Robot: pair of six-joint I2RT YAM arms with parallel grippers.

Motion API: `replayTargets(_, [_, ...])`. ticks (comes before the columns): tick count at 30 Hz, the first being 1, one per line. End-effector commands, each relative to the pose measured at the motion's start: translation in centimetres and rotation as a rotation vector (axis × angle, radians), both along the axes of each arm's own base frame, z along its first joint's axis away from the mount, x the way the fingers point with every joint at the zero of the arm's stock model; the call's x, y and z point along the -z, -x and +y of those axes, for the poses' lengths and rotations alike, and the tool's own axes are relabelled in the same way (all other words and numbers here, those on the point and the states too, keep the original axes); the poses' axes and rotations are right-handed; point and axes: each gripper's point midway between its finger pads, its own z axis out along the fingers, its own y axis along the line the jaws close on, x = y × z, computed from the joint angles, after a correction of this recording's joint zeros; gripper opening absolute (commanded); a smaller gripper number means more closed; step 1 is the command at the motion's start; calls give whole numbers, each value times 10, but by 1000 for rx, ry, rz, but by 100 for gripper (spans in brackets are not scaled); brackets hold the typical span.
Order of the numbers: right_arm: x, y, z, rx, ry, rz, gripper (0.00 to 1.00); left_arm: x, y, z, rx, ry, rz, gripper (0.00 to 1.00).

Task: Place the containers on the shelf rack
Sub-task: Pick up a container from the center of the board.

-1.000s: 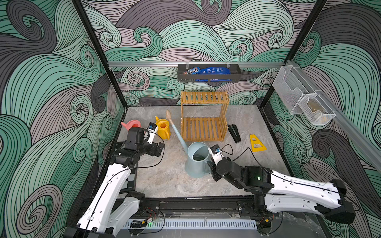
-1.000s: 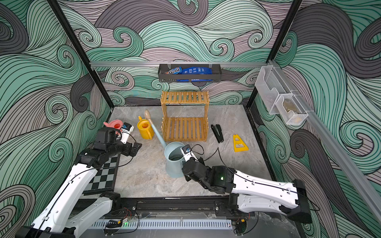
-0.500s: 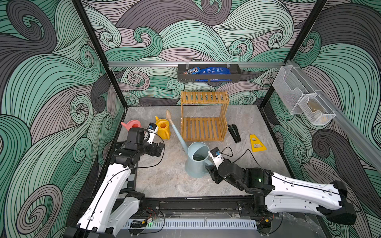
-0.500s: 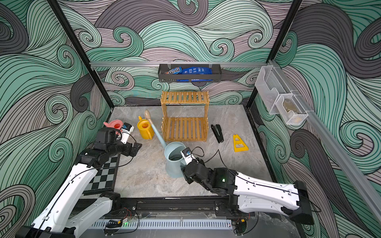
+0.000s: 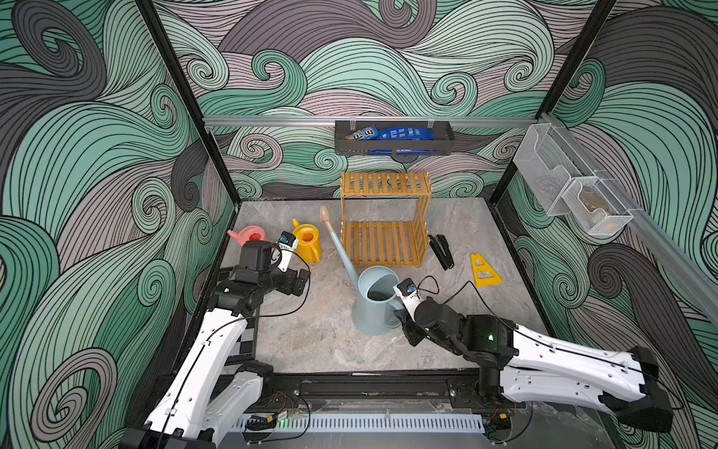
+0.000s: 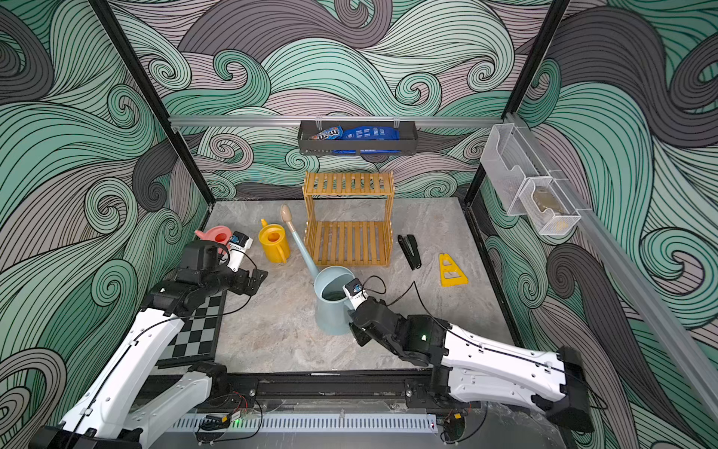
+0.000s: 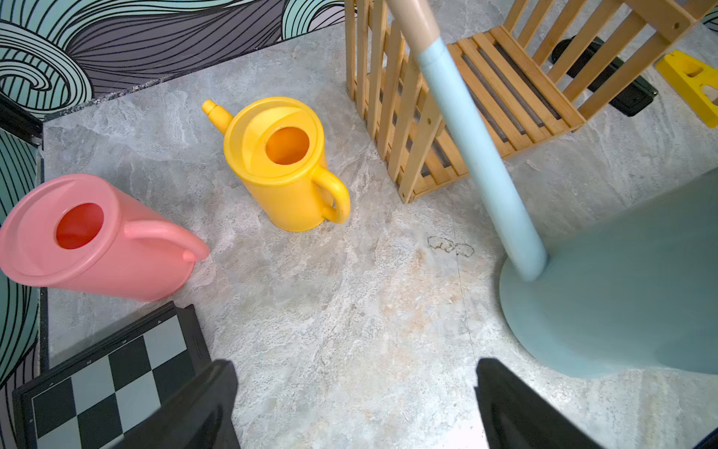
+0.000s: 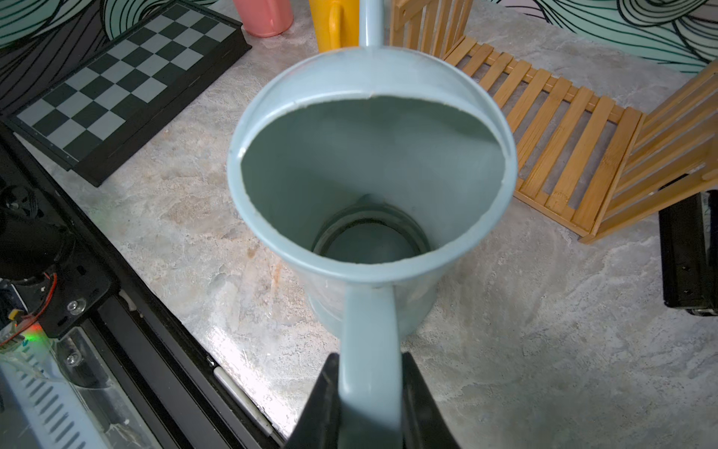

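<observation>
The pale blue watering can (image 5: 373, 307) (image 6: 330, 307) stands upright mid-table in front of the shelf rack (image 5: 384, 217) (image 6: 347, 217), its long spout reaching toward the rack's left side. My right gripper (image 8: 369, 392) is shut on the can's loop handle (image 8: 369, 338), one finger on each side. The yellow can (image 5: 307, 243) (image 7: 287, 167) stands left of the rack. Further left, the pink can (image 5: 248, 235) (image 7: 97, 241) sits near the wall. My left gripper (image 7: 355, 404) hovers open over bare table near both small cans, holding nothing. Both rack tiers are bare.
A folded chessboard (image 6: 194, 330) lies at the left front under my left arm. A black stapler (image 5: 441, 250) and a yellow wedge (image 5: 483, 270) lie right of the rack. A black wall tray (image 5: 392, 138) with snack packs hangs behind; clear mesh bins (image 5: 571, 190) hang on the right wall.
My right gripper moved down a little and closed on the blue can's handle. The left arm and the small cans have not moved; the blue can has shifted slightly to the right.
</observation>
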Motion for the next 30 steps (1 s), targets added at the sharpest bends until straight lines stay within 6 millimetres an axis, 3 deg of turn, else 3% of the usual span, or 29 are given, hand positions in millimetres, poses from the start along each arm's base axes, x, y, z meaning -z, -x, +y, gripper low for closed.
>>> replayTargets(1, [-30, 3, 2, -33, -65, -24, 18, -3, 1, -4, 17, 14, -10, 99])
replayTargets(15, [-82, 5, -36, 93, -71, 18, 13, -3, -1, -3, 13, 11, -13, 99])
replayTargets(24, [-89, 1, -65, 182, -25, 55, 12, -5, 0, -3, 15, 11, -15, 99])
replayTargets(30, [-82, -3, -69, 200, -4, 86, 12, -5, 1, -3, 16, 7, -21, 99])
